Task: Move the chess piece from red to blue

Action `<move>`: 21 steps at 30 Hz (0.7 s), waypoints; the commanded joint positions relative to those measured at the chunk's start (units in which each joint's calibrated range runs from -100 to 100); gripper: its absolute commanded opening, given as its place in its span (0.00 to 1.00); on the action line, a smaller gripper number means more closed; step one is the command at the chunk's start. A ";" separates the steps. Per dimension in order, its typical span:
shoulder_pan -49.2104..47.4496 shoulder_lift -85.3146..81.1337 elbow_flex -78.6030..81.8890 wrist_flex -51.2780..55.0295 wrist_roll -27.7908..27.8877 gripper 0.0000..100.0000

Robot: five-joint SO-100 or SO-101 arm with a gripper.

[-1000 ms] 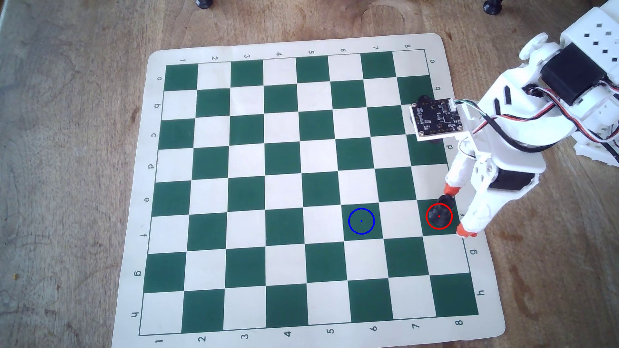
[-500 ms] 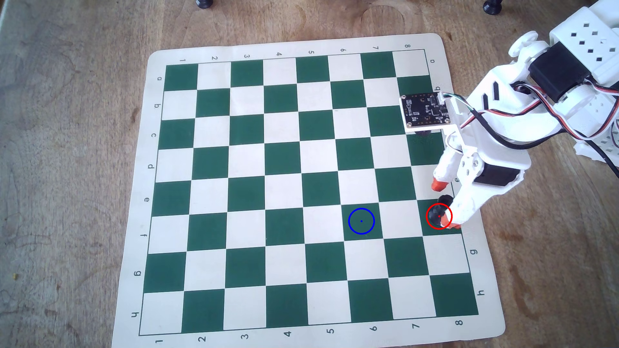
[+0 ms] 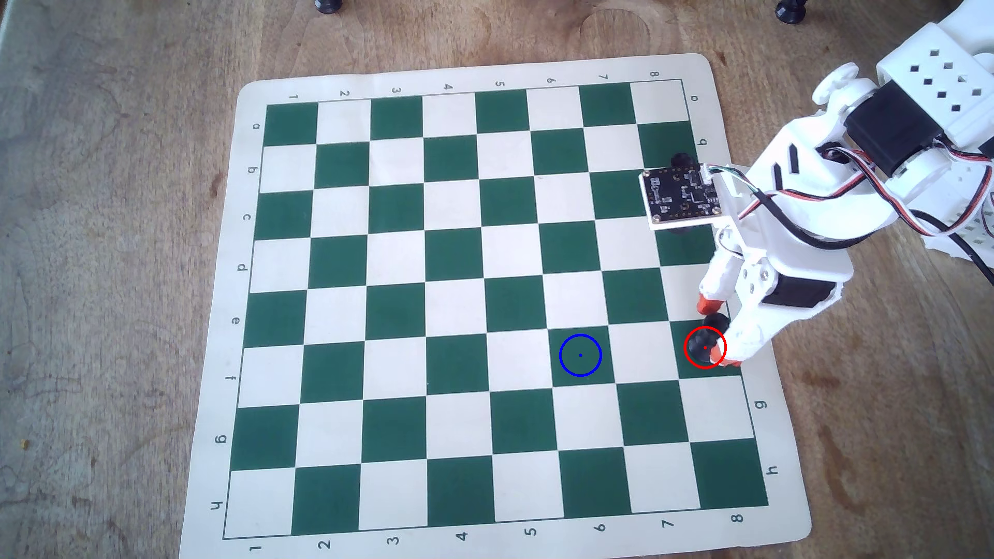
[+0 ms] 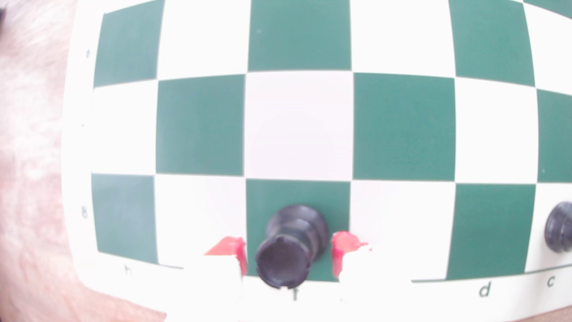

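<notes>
The black rook (image 3: 699, 338) stands on a green square at the right edge of the board, inside the red circle (image 3: 705, 348). My gripper (image 3: 716, 333) is lowered around it, with one red-tipped finger (image 3: 709, 306) on either side. In the wrist view the rook (image 4: 291, 244) stands upright between the red fingertips (image 4: 342, 247), with a narrow gap on each side, so the gripper (image 4: 289, 250) is open. The blue circle (image 3: 580, 355) marks an empty green square two squares to the left of the rook in the overhead view.
The green and cream chess mat (image 3: 484, 301) lies on a wooden table (image 3: 107, 269). A twin black rook (image 3: 680, 159) stands further up the same edge file, partly under the wrist camera board (image 3: 680, 199); it also shows in the wrist view (image 4: 560, 227). Two dark objects (image 3: 328, 5) (image 3: 790, 12) sit at the top edge.
</notes>
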 commanded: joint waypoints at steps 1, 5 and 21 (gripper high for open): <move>-0.28 -2.05 -1.95 -0.71 -0.24 0.16; -0.20 -2.56 -1.95 -0.46 -0.05 0.13; 0.11 -4.08 -2.85 1.99 0.83 0.00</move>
